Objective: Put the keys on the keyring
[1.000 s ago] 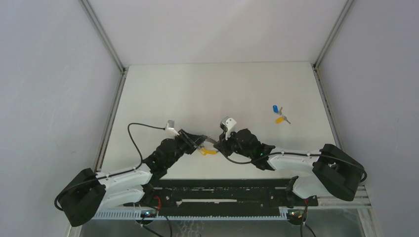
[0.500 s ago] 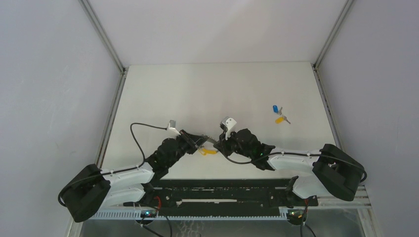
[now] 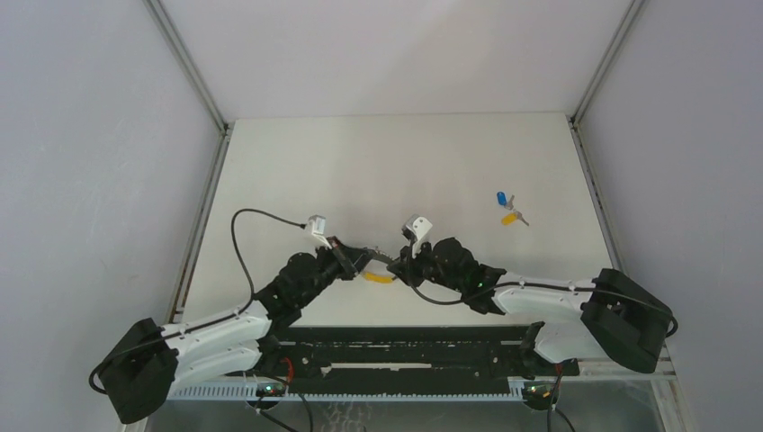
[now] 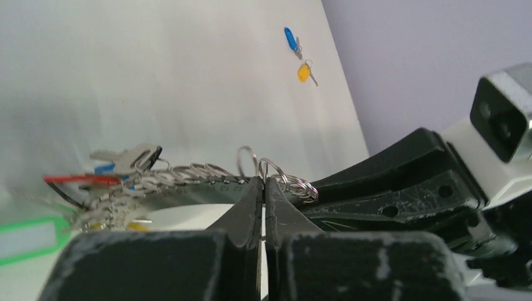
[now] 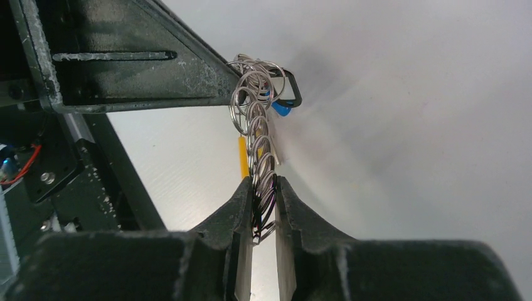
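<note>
The keyring (image 3: pixel 383 265) is a chain of silver rings hanging between my two grippers above the table's near middle. My left gripper (image 3: pixel 363 259) is shut, and in the left wrist view its tips (image 4: pixel 263 183) pinch one thin ring of the keyring (image 4: pixel 188 172). My right gripper (image 3: pixel 397 263) is shut on the other end. The right wrist view shows several stacked rings (image 5: pixel 256 135) clamped between its fingertips (image 5: pixel 265 189). The two loose keys, one blue (image 3: pixel 501 198) and one yellow-orange (image 3: pixel 510 217), lie on the table to the far right, apart from both grippers.
Capped keys and tags hang from the chain: a red one (image 4: pixel 81 179), a green-framed tag (image 4: pixel 28 235) and a yellow piece (image 3: pixel 379 278) beneath the grippers. Metal frame posts border the white table (image 3: pixel 396 162) at left and right.
My left gripper has closed onto a ring of the keyring and its arm has shifted slightly. My right gripper keeps its hold in the same place.
</note>
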Tool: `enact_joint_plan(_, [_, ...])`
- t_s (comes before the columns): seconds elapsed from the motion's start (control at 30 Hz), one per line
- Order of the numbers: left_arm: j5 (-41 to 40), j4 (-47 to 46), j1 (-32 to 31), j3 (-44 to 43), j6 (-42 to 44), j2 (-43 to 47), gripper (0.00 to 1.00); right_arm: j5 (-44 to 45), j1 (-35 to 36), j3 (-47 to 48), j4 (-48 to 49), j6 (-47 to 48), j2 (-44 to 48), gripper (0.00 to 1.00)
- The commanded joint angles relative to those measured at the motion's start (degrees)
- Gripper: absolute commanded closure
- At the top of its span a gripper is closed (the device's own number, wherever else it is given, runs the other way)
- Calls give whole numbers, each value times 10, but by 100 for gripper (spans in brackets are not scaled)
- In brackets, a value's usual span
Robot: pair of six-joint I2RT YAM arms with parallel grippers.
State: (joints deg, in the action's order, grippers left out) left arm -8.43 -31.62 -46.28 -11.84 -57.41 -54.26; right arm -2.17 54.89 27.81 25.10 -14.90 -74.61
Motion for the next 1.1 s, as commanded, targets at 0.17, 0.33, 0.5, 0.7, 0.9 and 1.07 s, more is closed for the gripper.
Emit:
enact_joint_plan(0.17, [103,43,0,-93,388,38,100,-131,-43,-14,-54,37,106,70])
enact_joint_plan(0.33, [155,80,0,-116,515,40,100,-195,-86,-13,-93,68,181,59])
enact_joint_plan(0.5, [183,150,0,-163,618,25,100,-224,-143,-8,-91,74,222,57])
enact_joint_plan(0.7, [259,216,0,-213,684,-6,100,-304,-201,37,-86,77,190,51])
enact_joint_plan(0.9, [310,243,0,-220,706,-37,100,-429,-210,51,-31,93,97,47])
enact_joint_plan(1.07, [328,234,0,-206,704,-65,100,-484,-205,53,13,118,37,46])
